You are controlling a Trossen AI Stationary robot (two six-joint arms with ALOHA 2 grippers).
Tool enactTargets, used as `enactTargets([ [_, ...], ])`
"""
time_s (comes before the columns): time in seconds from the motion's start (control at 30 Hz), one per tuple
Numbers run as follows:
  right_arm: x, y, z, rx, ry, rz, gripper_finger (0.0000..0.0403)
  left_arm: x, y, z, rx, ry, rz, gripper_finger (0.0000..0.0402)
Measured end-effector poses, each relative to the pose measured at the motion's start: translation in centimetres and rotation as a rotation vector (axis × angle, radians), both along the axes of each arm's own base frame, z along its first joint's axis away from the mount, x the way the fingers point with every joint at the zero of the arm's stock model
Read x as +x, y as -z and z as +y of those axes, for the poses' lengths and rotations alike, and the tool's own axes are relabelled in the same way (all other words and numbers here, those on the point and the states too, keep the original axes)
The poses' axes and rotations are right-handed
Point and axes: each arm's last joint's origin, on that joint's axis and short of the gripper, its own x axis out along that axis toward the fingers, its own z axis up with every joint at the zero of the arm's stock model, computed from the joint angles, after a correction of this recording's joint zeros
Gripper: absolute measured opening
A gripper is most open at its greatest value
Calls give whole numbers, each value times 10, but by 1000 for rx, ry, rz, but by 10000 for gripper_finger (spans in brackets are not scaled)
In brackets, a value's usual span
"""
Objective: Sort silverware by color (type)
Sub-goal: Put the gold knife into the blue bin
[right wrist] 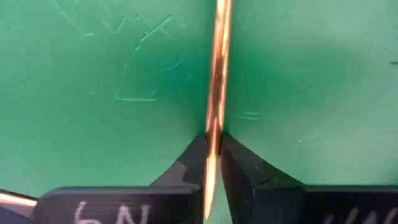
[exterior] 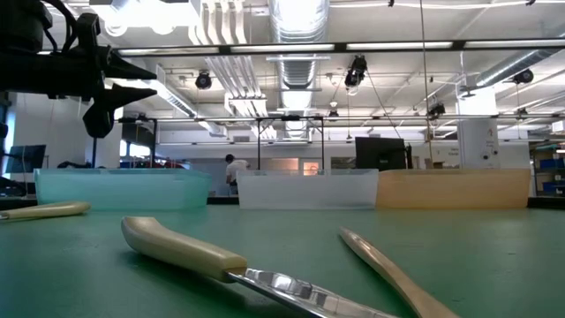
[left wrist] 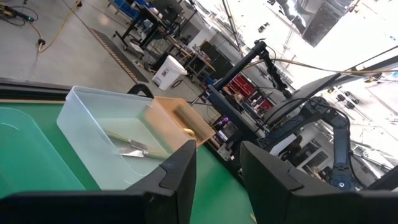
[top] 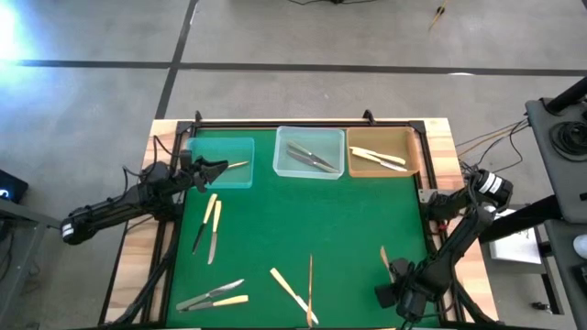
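Observation:
My right gripper (top: 394, 272) stands at the mat's near right corner, shut on a slim golden-bronze piece of silverware (top: 385, 258). My left gripper (top: 218, 169) hovers level at the near edge of the teal tray (top: 223, 147), open with nothing between its fingers (left wrist: 177, 171). Another golden piece (top: 240, 165) lies in the teal tray. Silver pieces (top: 310, 158) lie in the clear tray, cream ones (top: 378, 158) in the tan tray. Loose pieces lie flat on the green mat: two at the left (top: 211, 225), two at the near left (top: 213, 295), a cream-handled knife (top: 292, 293) and a golden piece (top: 310, 286). My right gripper pinches the golden-bronze piece by its two long sides (right wrist: 214, 127) between its two fingertips. The fingers come from above, pointing steeply down, one on each side of it. The rest of the piece (right wrist: 219, 56) runs on past the fingertips over the mat; whether it is lifted clear I cannot tell.
The three trays stand in a row along the mat's far edge. A black frame rail (top: 312, 125) runs behind them, and cables hang at the right edge (top: 477, 142). In the low view the cream-handled knife (exterior: 185, 252) lies close to the camera.

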Motion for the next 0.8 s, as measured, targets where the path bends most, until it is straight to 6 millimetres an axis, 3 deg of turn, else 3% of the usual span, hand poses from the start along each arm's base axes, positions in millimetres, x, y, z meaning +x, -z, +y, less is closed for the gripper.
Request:
enactTargets([
  [0.17,1,-6,0,-19,3,-20,15,0,0,0,0,0,0,109],
  [0.37,4,-33,-3,-209,-40,-23,14,0,0,0,0,0,0,109],
  [0.8,3,-84,-6,-409,-150,16,12,0,0,0,0,0,0,109],
])
